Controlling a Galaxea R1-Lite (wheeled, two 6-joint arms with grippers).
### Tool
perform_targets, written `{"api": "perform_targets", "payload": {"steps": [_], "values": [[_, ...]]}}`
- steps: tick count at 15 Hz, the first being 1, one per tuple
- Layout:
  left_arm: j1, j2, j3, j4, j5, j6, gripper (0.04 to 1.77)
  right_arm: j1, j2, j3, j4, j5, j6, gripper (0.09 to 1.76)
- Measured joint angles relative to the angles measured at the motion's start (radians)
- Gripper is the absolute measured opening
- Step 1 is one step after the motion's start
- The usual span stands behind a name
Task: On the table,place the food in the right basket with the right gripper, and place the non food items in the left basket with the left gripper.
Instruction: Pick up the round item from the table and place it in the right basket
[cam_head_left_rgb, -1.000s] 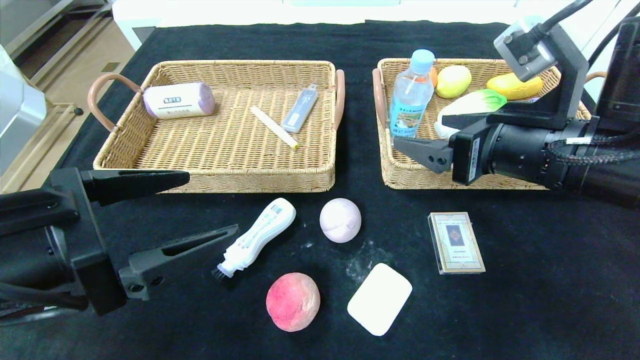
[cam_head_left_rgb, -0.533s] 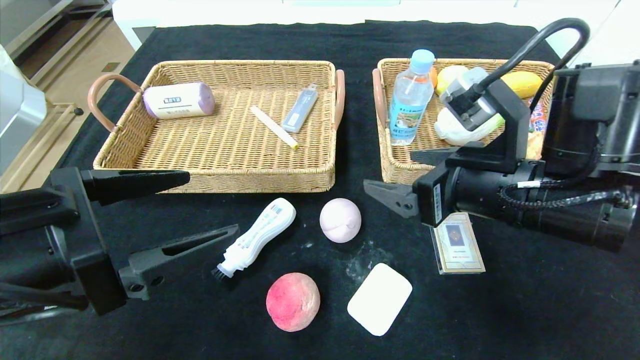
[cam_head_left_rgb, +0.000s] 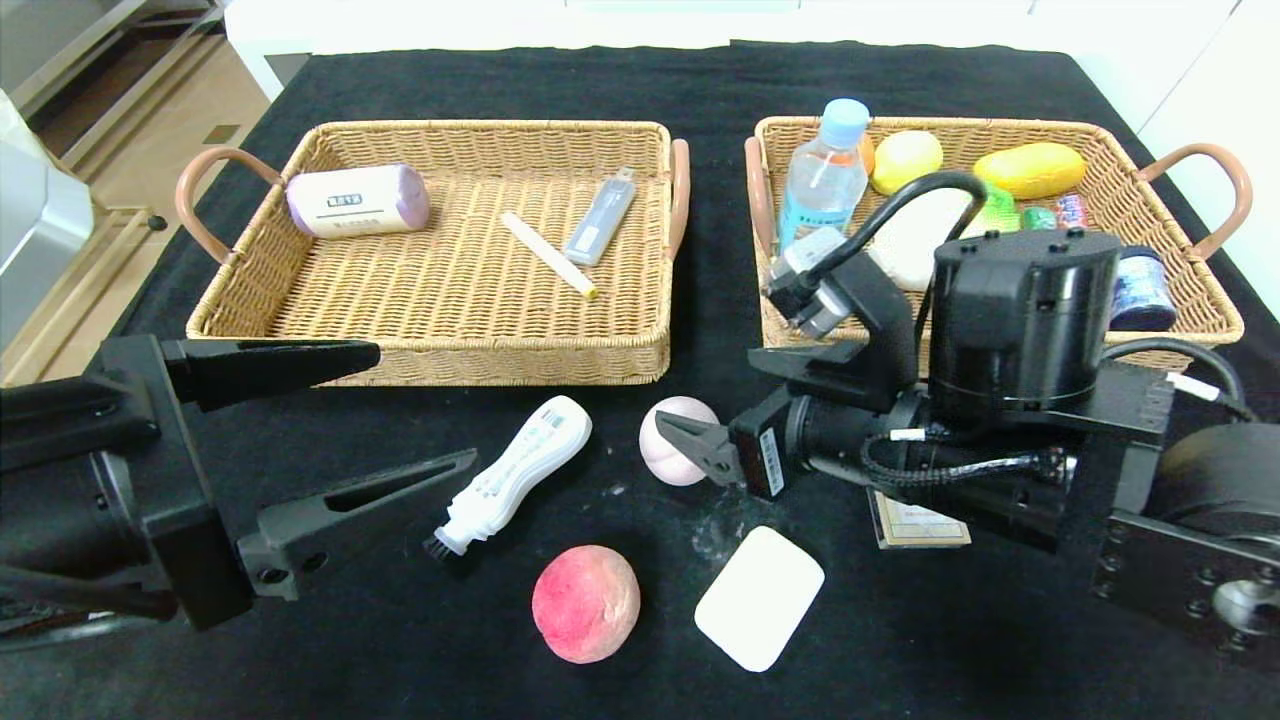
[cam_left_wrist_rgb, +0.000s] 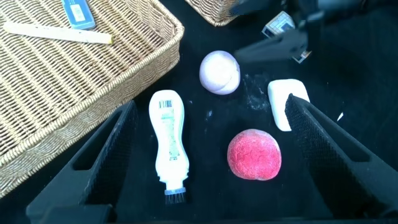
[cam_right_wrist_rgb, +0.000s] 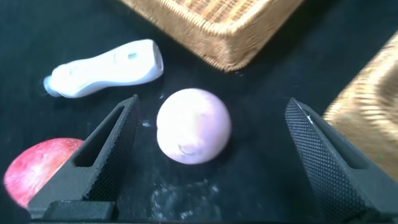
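Note:
My right gripper (cam_head_left_rgb: 705, 392) hangs open just right of the pale pink bun (cam_head_left_rgb: 678, 408); in the right wrist view the bun (cam_right_wrist_rgb: 193, 126) lies between its spread fingers (cam_right_wrist_rgb: 212, 102), touching neither. The peach (cam_head_left_rgb: 586, 603), white brush bottle (cam_head_left_rgb: 515, 472) and white pad (cam_head_left_rgb: 759, 597) lie on the black cloth. The card box (cam_head_left_rgb: 920, 528) is mostly hidden under the right arm. The water bottle (cam_head_left_rgb: 822, 190) stands in the right basket (cam_head_left_rgb: 1000, 125). My left gripper (cam_head_left_rgb: 425, 405) is open at the front left, holding nothing, over the brush bottle (cam_left_wrist_rgb: 169, 143) and peach (cam_left_wrist_rgb: 254, 154).
The left basket (cam_head_left_rgb: 450, 360) holds a purple-white roll (cam_head_left_rgb: 357, 200), a pale stick (cam_head_left_rgb: 548, 254) and a slim grey-blue item (cam_head_left_rgb: 600, 217). Yellow fruits (cam_head_left_rgb: 1030, 170) and small packets lie in the right basket. The table's edge runs close on the left.
My right arm has swung from above the right basket forward and left, down toward the bun. The left arm and all objects have stayed still.

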Motion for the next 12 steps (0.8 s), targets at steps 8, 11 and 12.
{"api": "perform_targets", "payload": {"steps": [8,11,12], "values": [[0.000,-0.005,-0.001,0.000,0.000,0.000,1.72,0.028,0.134,-0.007,-0.116,-0.045,0.001,1.70],[0.000,-0.005,-0.001,0.000,0.000,-0.001,1.72,0.035,0.167,-0.013,-0.123,-0.048,0.001,1.70],[0.000,-0.005,-0.001,0.000,0.000,-0.001,1.72,0.035,0.177,-0.014,-0.132,-0.048,0.001,1.70]]}}
